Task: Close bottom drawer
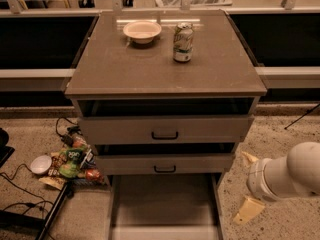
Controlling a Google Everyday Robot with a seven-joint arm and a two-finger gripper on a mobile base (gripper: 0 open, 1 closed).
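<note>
The bottom drawer [165,206] is sitting pulled far out at floor level beneath the counter [150,71], its inside showing. The gripper [243,186] is hanging just beside the drawer's right wall, its fingers spreading wide and gripping nothing.

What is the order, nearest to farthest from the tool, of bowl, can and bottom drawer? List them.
The tool hangs low on the right, beside the cabinet.
1. bottom drawer: open, just left of it.
2. can: on the cabinet top, right of centre.
3. bowl: farther back and left.
</note>
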